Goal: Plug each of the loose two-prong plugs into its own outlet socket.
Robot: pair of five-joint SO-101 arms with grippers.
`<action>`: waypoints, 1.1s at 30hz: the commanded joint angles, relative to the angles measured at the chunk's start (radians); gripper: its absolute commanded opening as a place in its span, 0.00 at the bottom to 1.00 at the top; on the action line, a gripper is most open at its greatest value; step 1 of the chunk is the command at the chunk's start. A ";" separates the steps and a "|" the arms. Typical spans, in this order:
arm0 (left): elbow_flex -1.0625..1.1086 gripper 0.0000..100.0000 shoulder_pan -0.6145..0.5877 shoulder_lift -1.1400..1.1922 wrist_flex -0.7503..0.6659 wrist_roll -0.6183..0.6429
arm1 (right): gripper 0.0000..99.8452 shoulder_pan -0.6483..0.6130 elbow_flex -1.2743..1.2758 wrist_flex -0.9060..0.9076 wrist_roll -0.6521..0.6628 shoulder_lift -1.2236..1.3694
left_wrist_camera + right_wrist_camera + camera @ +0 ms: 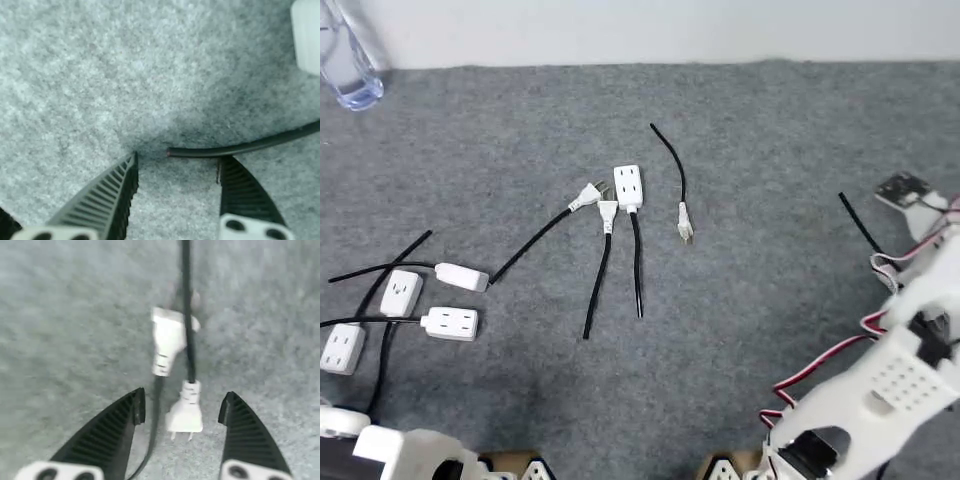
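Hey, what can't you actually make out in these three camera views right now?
1. Left wrist view: the white block is cut off by the frame edge; plug or socket, cannot tell.
2. Left wrist view: the black cable leaves the frame; what it joins is unseen.
3. Right wrist view: the white piece behind the loose plug is partly covered by the plug's lead.
4. High view: a black cord runs under an arm, hiding its end.

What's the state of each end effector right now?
Left end effector: open, holding nothing, near the end of a black cable.
Right end effector: open, holding nothing, over a white two-prong plug.
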 commanded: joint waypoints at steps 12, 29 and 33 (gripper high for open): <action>0.019 0.25 0.041 0.008 -0.031 0.005 | 0.23 -0.593 -0.015 0.042 -0.381 -0.203; 0.019 0.25 0.043 0.006 -0.026 -0.025 | 0.23 -0.932 -0.160 -0.142 -0.830 0.070; 0.019 0.25 0.043 0.006 -0.026 -0.026 | 0.23 -0.951 -0.321 -0.068 -0.876 0.182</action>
